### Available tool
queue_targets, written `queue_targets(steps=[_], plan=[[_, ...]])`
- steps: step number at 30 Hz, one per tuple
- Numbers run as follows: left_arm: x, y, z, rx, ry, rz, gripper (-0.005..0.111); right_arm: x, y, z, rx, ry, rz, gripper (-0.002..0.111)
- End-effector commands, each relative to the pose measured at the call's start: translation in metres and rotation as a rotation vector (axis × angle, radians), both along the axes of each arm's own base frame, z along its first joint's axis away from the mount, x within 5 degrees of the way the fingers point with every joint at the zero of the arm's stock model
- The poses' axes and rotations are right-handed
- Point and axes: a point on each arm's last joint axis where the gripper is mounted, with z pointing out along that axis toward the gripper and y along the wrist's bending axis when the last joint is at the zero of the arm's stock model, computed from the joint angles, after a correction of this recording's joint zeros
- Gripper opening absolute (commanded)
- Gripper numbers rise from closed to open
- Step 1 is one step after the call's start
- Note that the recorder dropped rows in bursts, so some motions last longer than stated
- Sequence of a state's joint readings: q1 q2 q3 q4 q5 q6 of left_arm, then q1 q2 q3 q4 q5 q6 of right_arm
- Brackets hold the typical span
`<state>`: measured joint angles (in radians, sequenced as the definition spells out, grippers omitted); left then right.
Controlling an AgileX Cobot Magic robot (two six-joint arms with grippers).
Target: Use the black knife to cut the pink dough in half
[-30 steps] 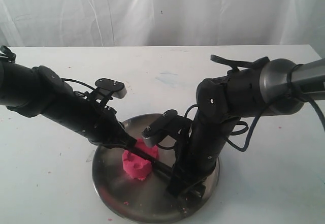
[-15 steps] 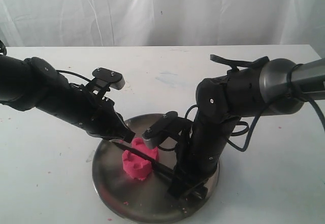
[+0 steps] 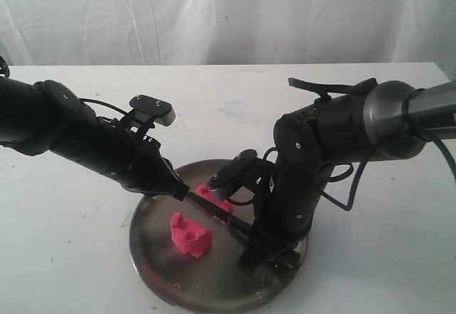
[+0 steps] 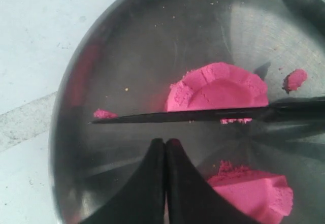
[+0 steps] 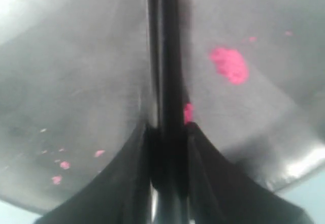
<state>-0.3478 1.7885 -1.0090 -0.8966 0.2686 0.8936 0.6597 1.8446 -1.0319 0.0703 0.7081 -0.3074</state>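
Pink dough (image 3: 190, 234) lies in two chunks on the steel plate (image 3: 153, 264): one near left, the other chunk (image 3: 219, 199) just beyond the black knife (image 3: 222, 216), half hidden by the right wrist camera (image 3: 229, 173). The cut looks done; next the blade should lift clear without dragging either piece. From the left wrist, the left gripper (image 4: 165, 150) is clenched on nothing, just beside the blade between the halves. Blurred, the right wrist view shows the right gripper (image 5: 167, 132) clamping the knife, plus only pink crumbs (image 5: 229, 65).

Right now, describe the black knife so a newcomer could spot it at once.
Find the round steel plate between the two robot arms. Across it, between two chunks of pink dough, runs the black knife, handle in the right pincer. It is slim and pointed, unlike those bulky limbs.
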Motion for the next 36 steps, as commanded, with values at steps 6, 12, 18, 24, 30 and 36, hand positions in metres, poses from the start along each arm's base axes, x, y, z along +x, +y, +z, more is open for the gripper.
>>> queue_targets(steps=[6, 12, 18, 24, 30, 36], plan=[[-0.002, -0.001, 0.004, -0.014, 0.000, -0.002, 0.000, -0.009, 0.012, 0.002, 0.122, 0.079, 0.105, 0.000], [-0.002, -0.001, 0.004, -0.014, 0.000, -0.002, 0.000, -0.005, 0.010, 0.002, 0.107, 0.050, 0.030, 0.000], [-0.002, -0.001, 0.004, -0.015, 0.001, -0.003, 0.000, 0.000, 0.003, 0.001, 0.035, 0.008, -0.050, 0.000], [-0.002, -0.001, 0.004, -0.015, 0.001, -0.003, 0.000, -0.005, 0.008, 0.001, 0.079, 0.061, 0.014, 0.000], [-0.002, -0.001, 0.004, -0.015, 0.001, -0.003, 0.000, -0.010, 0.015, 0.003, 0.158, 0.094, 0.091, 0.000], [-0.002, -0.001, 0.004, -0.015, 0.001, -0.003, 0.000, -0.001, 0.006, 0.001, 0.070, 0.021, -0.030, 0.000]])
